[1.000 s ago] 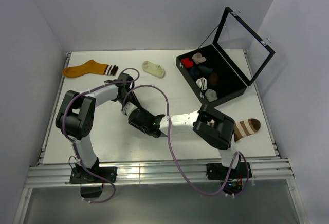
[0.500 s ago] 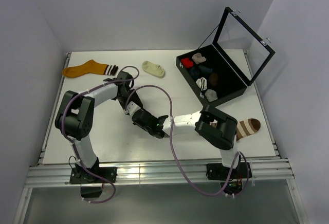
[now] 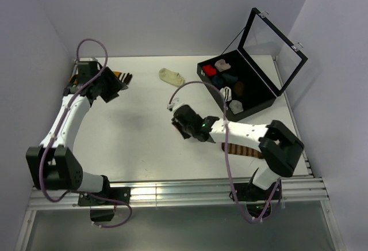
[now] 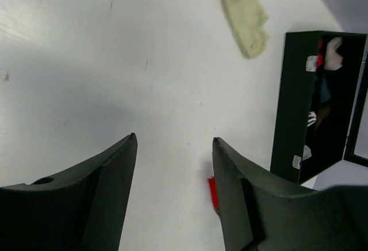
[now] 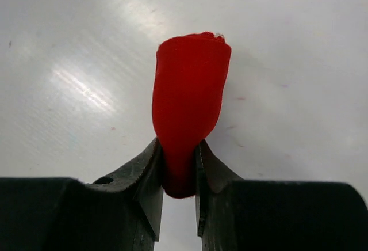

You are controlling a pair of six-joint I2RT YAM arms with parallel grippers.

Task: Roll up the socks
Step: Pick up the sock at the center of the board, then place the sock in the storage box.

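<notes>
Right wrist: right gripper pinches the rolled red fabric sock by one end — it may slip, unrolling; left gripper gapes empty.

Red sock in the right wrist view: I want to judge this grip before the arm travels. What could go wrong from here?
1. The right gripper pinches only the near end of the rolled red fabric sock; the rest juts out free, so it might slip or unroll in transit.
2. The brown pale-striped fabric sock lies partly under the right arm, which could drag it when swinging.
</notes>
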